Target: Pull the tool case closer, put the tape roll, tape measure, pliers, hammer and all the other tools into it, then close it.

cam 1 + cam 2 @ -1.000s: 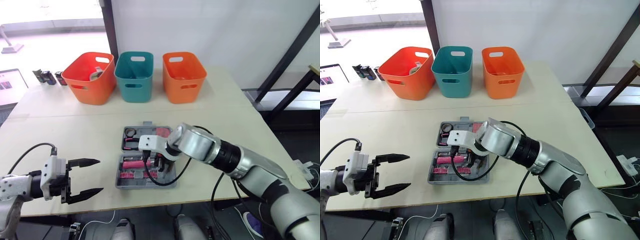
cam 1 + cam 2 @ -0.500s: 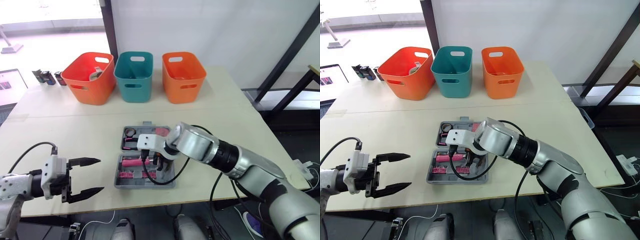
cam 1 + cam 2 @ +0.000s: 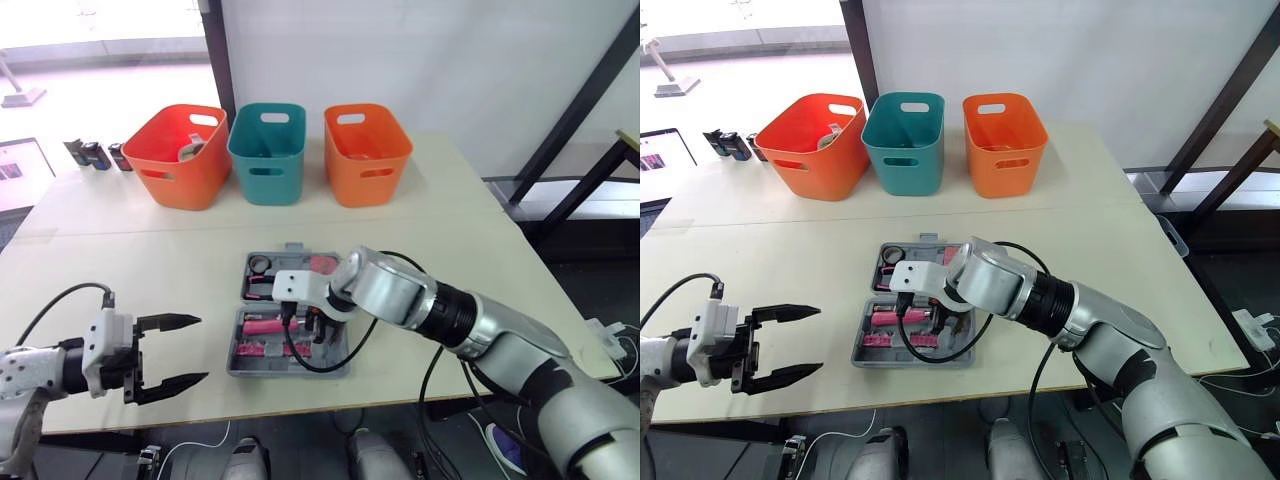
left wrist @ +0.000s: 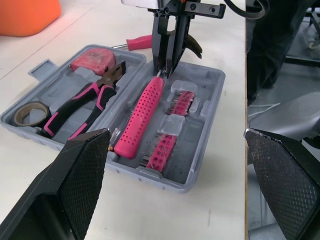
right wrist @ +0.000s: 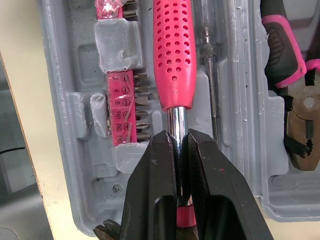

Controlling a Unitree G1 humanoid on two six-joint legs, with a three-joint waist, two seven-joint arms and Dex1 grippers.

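Pale wooden table [image 3: 120, 250], white wall [image 3: 450, 60], black diagonal struts [image 3: 575, 110], bright window [image 3: 100, 20]

Table [image 3: 480, 230]: pale top.
Near edge: grey tool case [image 4: 160, 180] lay open.
Far side: red-orange bin [image 3: 180, 178], teal bin [image 3: 267, 168], orange bin [image 3: 368, 172] stood abreast.

The desk [image 3: 150, 270] lay bare between the wide-open left hand [image 3: 200, 349] and the tool case [image 4: 197, 145], so that side was free. The right hand [image 5: 177, 134], pinching the pink-handled tool [image 5: 173, 55], and its arm blocked the case's middle and right side. Three bins [image 3: 267, 160] stood well behind, with bare desk between.
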